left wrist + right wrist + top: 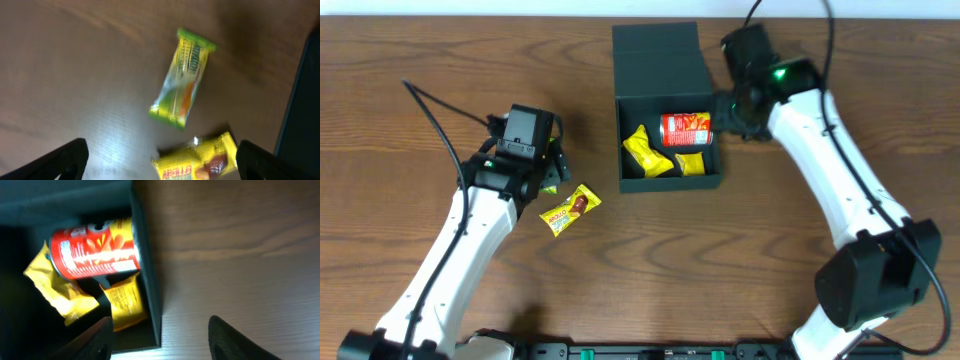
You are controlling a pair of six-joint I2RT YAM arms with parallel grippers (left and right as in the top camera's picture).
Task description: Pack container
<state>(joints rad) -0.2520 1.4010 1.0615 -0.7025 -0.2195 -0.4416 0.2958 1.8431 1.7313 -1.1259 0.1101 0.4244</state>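
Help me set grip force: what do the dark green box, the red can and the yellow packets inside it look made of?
Dark teal-green square box: rigid cardboard apparently, matte, with crisp flat walls and no shine. Red cylindrical can: printed glossy surface with highlights; metal or lined card, unclear. Yellow crinkled packets: thin plastic film or foil, wrinkled and shiny.

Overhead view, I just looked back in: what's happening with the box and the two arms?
The container sits open with a red chip can, a crumpled yellow packet and a smaller yellow packet lying inside. The right gripper hangs over its right wall, jaws apart, holding nothing. The left gripper is wide open above the table, over a green-yellow packet and a yellow chocolate packet that are not yet packed.
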